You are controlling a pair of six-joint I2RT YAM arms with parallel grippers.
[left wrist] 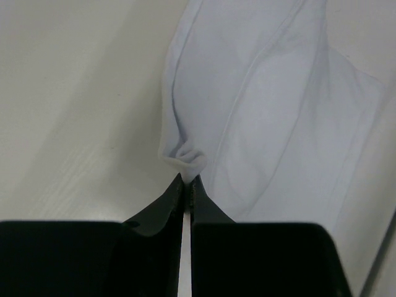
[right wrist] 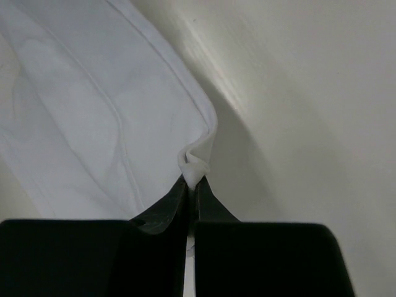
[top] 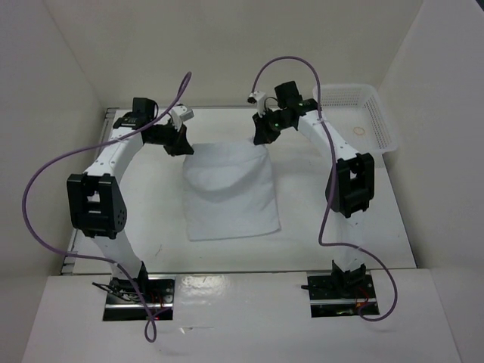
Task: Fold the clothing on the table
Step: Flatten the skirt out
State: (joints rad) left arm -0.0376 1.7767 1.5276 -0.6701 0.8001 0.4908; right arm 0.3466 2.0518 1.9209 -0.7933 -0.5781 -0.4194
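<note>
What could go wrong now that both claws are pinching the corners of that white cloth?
Each grip is only a tiny pinch: the left gripper and right gripper hold just a small bunched tip of the clothing, so a corner might slip out when pulled. It is wrinkled between them, so the fold could land creased or crooked on the table.
</note>
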